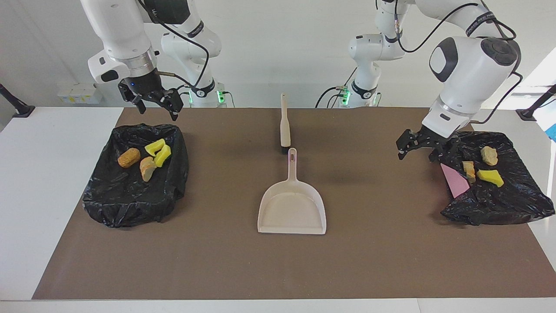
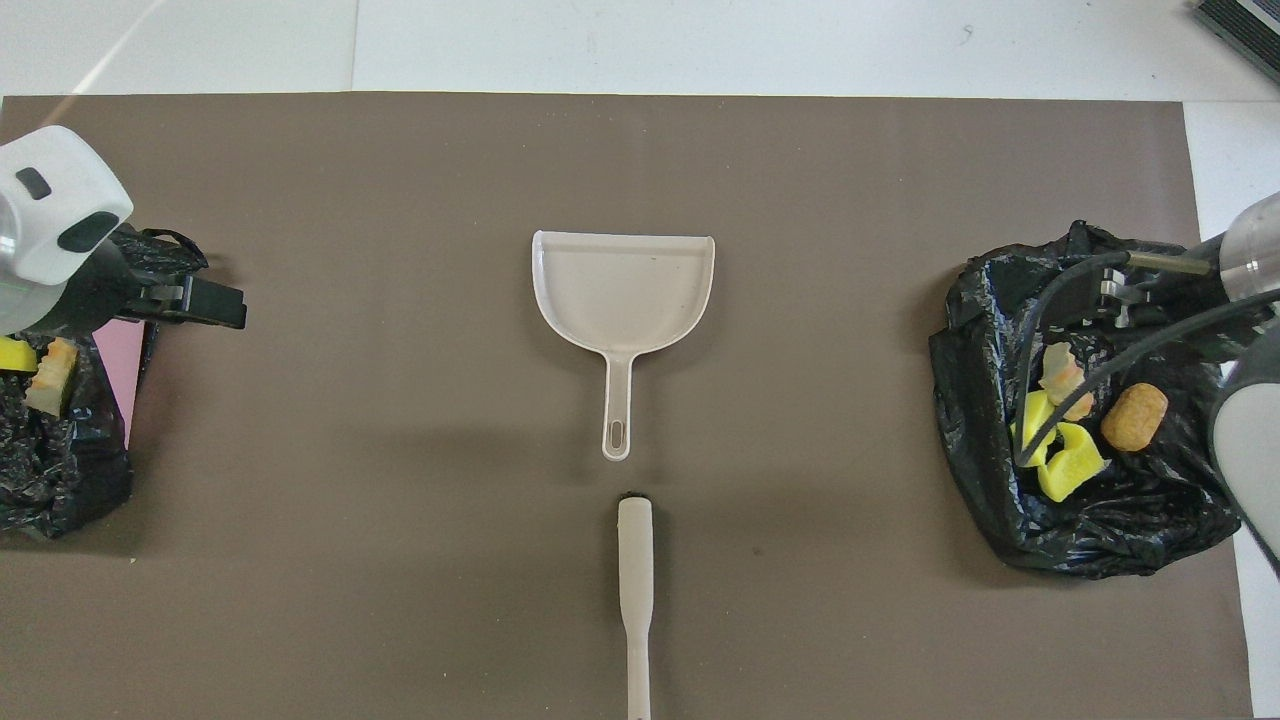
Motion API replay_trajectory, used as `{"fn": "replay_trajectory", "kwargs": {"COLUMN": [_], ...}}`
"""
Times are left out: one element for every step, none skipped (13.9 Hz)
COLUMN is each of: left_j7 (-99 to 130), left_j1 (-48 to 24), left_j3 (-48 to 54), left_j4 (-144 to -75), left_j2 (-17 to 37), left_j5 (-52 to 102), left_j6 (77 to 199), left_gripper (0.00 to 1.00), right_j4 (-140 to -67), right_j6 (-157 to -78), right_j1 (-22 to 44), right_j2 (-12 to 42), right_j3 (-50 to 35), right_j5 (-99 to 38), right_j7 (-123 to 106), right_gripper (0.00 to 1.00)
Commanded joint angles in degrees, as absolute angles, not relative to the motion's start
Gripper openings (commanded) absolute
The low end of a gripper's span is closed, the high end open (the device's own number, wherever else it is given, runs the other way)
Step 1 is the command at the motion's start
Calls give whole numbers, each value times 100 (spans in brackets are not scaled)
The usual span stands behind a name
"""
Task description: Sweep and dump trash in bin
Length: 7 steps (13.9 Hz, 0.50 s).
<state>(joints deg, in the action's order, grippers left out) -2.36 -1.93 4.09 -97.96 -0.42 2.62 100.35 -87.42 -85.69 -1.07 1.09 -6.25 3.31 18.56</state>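
Note:
The trash lies in two black bag-lined bins. In the bin [image 1: 126,204] at the right arm's end are an orange-brown scrap [image 1: 129,157], two yellow scraps [image 1: 159,151] and a pale tan scrap [image 1: 147,168]; they also show in the overhead view [image 2: 1065,455]. In the bin [image 1: 499,208] at the left arm's end are a tan scrap [image 1: 489,155], an orange-tan scrap [image 1: 468,170] and a yellow scrap [image 1: 491,177]. My right gripper [image 1: 157,108] is open and empty above its bin's near rim. My left gripper [image 1: 419,152] is open and empty beside its bin's rim, toward the table's middle.
A beige dustpan [image 1: 292,204] lies at the middle of the brown mat, handle toward the robots. A beige hand brush [image 1: 285,124] lies in line with it, nearer to the robots. A pink sheet [image 1: 455,180] shows at the rim of the bin at the left arm's end.

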Motion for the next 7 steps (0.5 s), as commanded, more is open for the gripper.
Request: {"fn": "replay_trajectory", "kwargs": {"left_j7": [-343, -351, -343, -317, -325, -325, -334], "left_j1": [-132, -141, -141, -132, -123, -123, -123], "left_j3": [439, 431, 439, 439, 431, 431, 431], "left_j4": [-9976, -9984, -10010, -9932, -9853, -9748, -9573], "left_j2": [-395, -422, -439, -405, -378, -352, -325], "left_j5": [132, 132, 132, 132, 132, 132, 132], "left_j6": [9757, 9695, 9686, 9694, 9642, 9511, 9423], "left_gripper": [100, 100, 100, 100, 100, 100, 100], "right_j4": [-8833, -8833, -8833, -8833, -8833, -8833, -8833], "right_j6": [-8587, -8587, -8587, -8587, -8587, -8587, -8578], "right_j1": [-211, -211, -211, -211, -211, -220, -220], "right_j2": [18, 18, 18, 18, 18, 18, 18], "right_j3": [-659, -668, -659, -659, -659, -659, -659], "right_j5": [193, 193, 193, 193, 193, 193, 193], "right_j7": [1688, 1688, 1688, 1688, 1688, 1688, 1688], "right_gripper": [100, 100, 100, 100, 100, 100, 100]}}
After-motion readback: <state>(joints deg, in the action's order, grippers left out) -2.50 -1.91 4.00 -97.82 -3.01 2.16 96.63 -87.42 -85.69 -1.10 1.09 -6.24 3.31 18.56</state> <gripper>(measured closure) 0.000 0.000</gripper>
